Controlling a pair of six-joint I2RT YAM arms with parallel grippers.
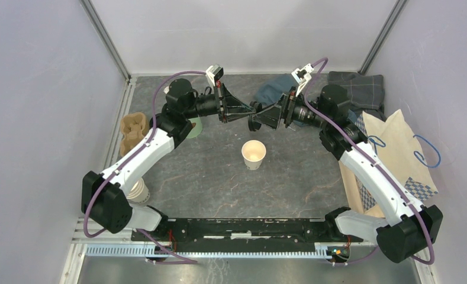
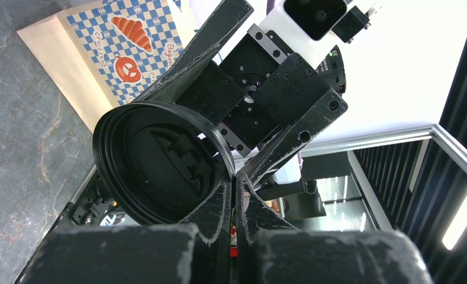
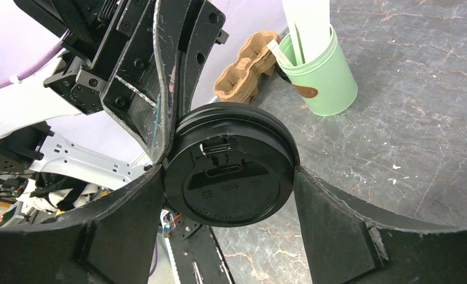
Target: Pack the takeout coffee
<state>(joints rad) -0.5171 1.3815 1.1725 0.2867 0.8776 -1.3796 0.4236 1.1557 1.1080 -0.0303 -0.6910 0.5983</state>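
Observation:
A white paper cup [image 1: 254, 155], the takeout coffee's cup, stands lidless and upright mid-table. Its round black lid [image 1: 255, 120] hangs in the air behind it, between both grippers. My left gripper [image 2: 235, 177] is shut on the lid's rim [image 2: 160, 165], pinching it edge-on. My right gripper [image 3: 228, 170] faces it and spans the lid [image 3: 228, 174] across its width, with a finger touching each side. In the top view the left gripper [image 1: 250, 110] and right gripper [image 1: 259, 121] meet tip to tip.
A mint-green mug [image 3: 316, 77] of white sticks and a brown pulp cup carrier [image 1: 132, 131] stand at the left. Stacked cream cups [image 1: 139, 192] are near the left arm's base. A paper bag [image 1: 396, 154] lies at the right, with dark cloths [image 1: 355, 86] behind it.

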